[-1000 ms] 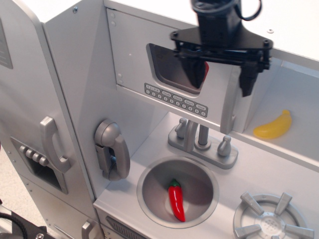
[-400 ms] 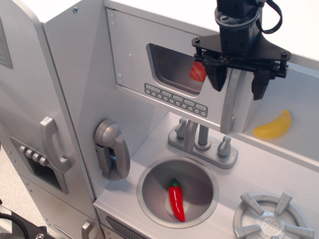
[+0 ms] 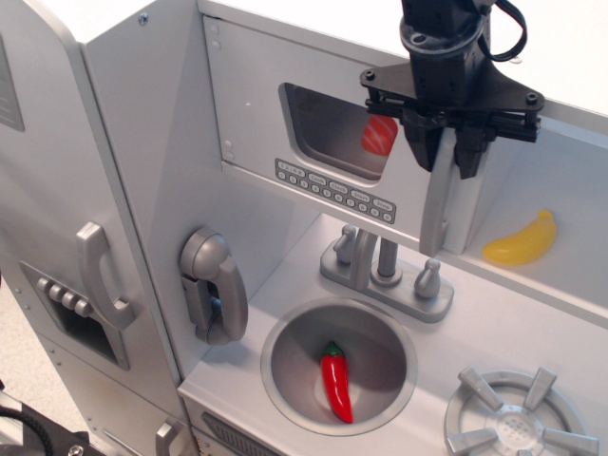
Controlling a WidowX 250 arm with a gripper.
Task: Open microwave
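The microwave (image 3: 256, 104) is the silver-grey compartment at the top middle, its flat door closed. The door has a dark rounded window (image 3: 328, 128), a button strip (image 3: 334, 191) below it and a vertical silver bar handle (image 3: 436, 204) at its right edge. A red object (image 3: 380, 136) shows behind the window. My black gripper (image 3: 445, 152) comes down from above, with one finger on each side of the handle's top end, closed against it.
A yellow banana (image 3: 522, 239) lies in the open shelf right of the handle. Below stand the faucet (image 3: 385, 271), the sink (image 3: 283, 353) holding a red chili (image 3: 336, 382), and a burner (image 3: 518, 413). A toy phone (image 3: 214, 285) and the fridge handle (image 3: 100, 275) are on the left.
The gripper moved right from in front of the window to the handle. Its fingers then narrowed from a wide straddle to closing on the handle's top.
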